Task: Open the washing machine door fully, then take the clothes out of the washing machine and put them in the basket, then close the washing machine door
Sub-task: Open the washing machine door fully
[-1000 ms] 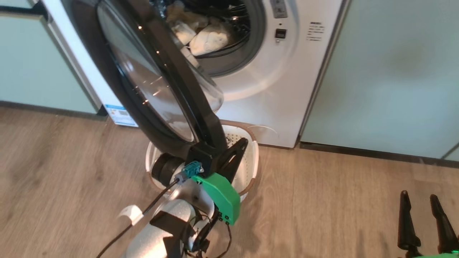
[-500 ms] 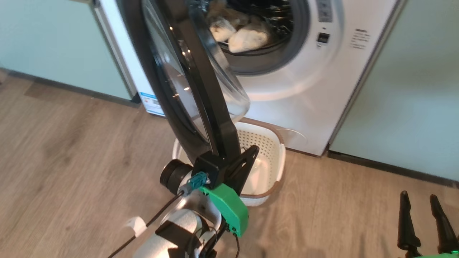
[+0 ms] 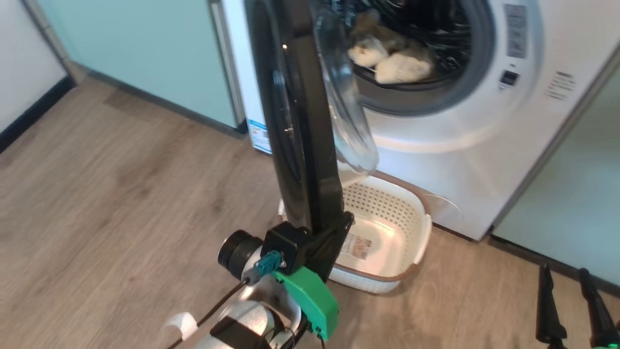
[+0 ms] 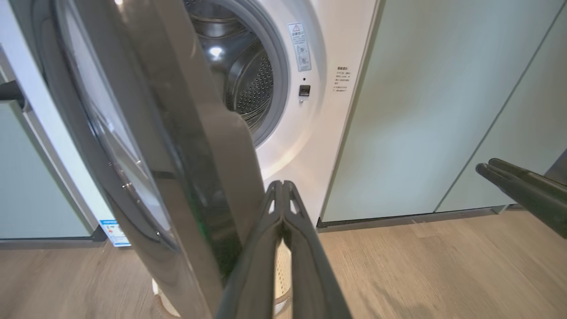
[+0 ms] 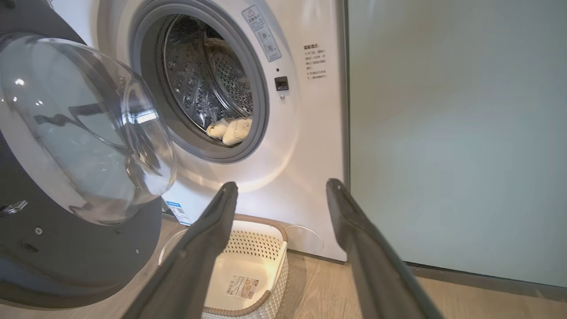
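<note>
The white washing machine [image 3: 484, 160] stands with its door [image 3: 300, 121] swung out, edge-on in the head view, the glass bowl [image 5: 84, 128] facing the drum. The pale clothes [image 3: 392, 63] lie at the drum's lower front, also seen in the right wrist view as the clothes [image 5: 230, 129]. The cream basket [image 3: 421, 228] sits empty on the floor before the machine, under the door. My left gripper [image 3: 348, 219] is shut with nothing between its fingers [image 4: 282, 195], resting against the door's lower rim. My right gripper [image 3: 574, 310] hangs open at the lower right, away from the machine.
Pale green cabinet panels [image 3: 145, 48] flank the machine on both sides. A wooden floor [image 3: 121, 194] spreads to the left and front. A white wall with a dark skirting [image 3: 24, 63] borders the far left. The right gripper's fingers [image 4: 522, 190] show in the left wrist view.
The head camera has shifted, sliding the scene to the right. The door has swung wider from the machine with my left gripper against its rim, uncovering more of the basket. The right gripper stays open.
</note>
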`<state>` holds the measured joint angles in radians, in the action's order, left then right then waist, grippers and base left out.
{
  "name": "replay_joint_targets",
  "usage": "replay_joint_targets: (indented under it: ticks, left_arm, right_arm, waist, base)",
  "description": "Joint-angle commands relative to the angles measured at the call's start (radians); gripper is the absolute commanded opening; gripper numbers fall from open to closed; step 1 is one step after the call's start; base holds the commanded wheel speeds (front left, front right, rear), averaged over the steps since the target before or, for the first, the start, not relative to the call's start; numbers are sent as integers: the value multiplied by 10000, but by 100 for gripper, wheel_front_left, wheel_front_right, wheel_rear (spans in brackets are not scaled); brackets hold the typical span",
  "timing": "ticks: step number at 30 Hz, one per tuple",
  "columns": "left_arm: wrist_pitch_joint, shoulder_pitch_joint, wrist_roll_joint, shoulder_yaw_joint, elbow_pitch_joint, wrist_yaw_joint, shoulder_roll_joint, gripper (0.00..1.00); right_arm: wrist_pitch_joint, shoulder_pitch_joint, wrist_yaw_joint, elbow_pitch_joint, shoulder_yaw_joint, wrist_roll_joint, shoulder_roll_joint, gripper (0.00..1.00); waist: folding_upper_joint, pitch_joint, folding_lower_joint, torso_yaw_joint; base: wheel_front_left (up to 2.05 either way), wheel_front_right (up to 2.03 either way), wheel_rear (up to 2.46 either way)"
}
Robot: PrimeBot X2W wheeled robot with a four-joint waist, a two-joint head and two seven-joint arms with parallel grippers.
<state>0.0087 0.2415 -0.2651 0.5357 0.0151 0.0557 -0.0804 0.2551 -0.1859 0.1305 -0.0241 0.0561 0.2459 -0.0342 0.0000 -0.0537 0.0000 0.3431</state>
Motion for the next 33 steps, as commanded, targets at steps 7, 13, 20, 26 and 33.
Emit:
replay_joint_targets:
  ticks: [7, 13, 20, 26, 33]
  left_arm:
    - [69, 20, -12, -435, -333, 213, -342, 0]
    - [-107, -16, -98, -511, -299, 295, -378, 0]
    - [-274, 84, -130, -568, -14, 347, -387, 0]
    - [-423, 144, -129, -762, 179, 521, -493, 0]
    - [-714, 138, -120, -1132, 295, 846, -669, 0]
  right_arm:
    - [67, -22, 2, 231, -302, 26, -160, 100]
    - [67, -8, 2, 219, -340, 61, -160, 100]
    - [67, 66, 2, 176, -383, 84, -160, 100]
    - [67, 83, 2, 189, -292, 116, -160, 100]
    - [67, 116, 2, 229, -208, 65, -160, 100]
  waist:
    - [0, 238, 0, 883]
    - [0, 188, 0, 1102]
    - [0, 169, 0, 954]
    - [0, 68, 0, 895]
    - [0, -88, 0, 1190]
  base:
    - [0, 0, 0]
    - [0, 0, 0]
    - [0, 0, 0]
    - [0, 0, 0]
    - [0, 0, 0]
